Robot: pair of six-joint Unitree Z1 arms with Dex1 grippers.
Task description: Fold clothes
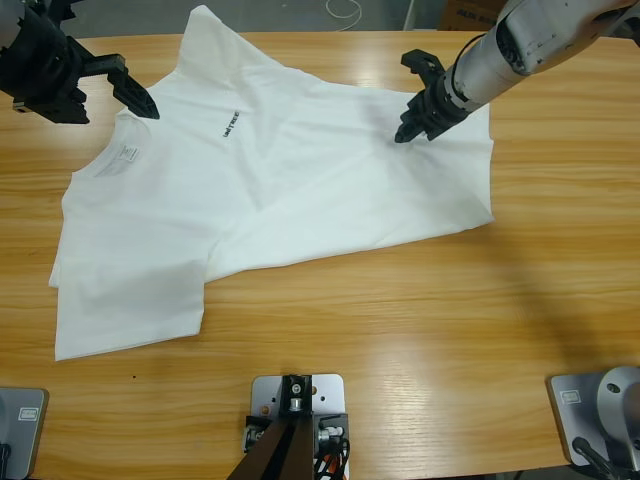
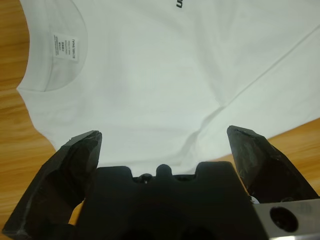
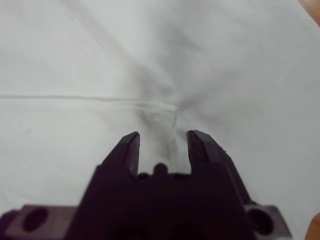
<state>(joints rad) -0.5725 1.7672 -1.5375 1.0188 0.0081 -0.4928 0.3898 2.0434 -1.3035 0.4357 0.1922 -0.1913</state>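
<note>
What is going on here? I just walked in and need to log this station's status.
Two robot arms are working on a white T-shirt spread wrinkled on the wooden table. The left gripper is open just off the shirt's edge near the collar. The right gripper is down on the fabric near the hem end, jaws narrowly apart around a small pinched ridge of cloth. No neat fold shows yet; one sleeve lies toward the near side.

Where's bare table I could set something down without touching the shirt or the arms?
Free: the wide wooden strip along the near edge below the T-shirt, and the table's right end past the hem. Crowded: upper left, left gripper at the collar; upper right, right gripper on the fabric.
</note>
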